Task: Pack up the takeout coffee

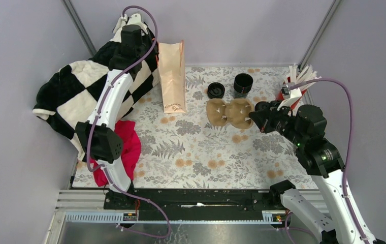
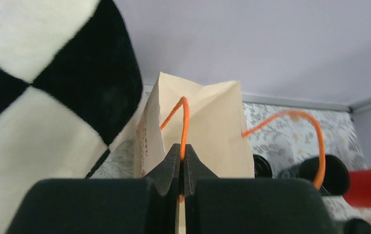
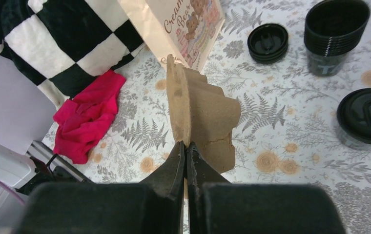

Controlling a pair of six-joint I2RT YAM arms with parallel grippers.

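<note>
The takeout coffee (image 3: 366,117), a small black cup with a round black lid, stands on the table to the right of my right gripper; in the top view my right arm partly hides it. My right gripper (image 1: 254,116) is shut on the right edge of a brown cardboard cup carrier (image 1: 229,113), which the right wrist view (image 3: 203,117) shows edge-on ahead of that gripper (image 3: 186,148). A tan paper bag (image 1: 172,76) stands at the back. My left gripper (image 2: 181,156) is shut on one orange handle (image 2: 184,122) of the bag (image 2: 198,126).
A stack of lidless black cups (image 1: 243,84) and a squat stack of black lids (image 1: 216,90) stand behind the carrier. A red cup (image 1: 287,94) with white sticks is at the back right. A checkered blanket (image 1: 79,96) and a red cloth (image 1: 125,147) lie at the left.
</note>
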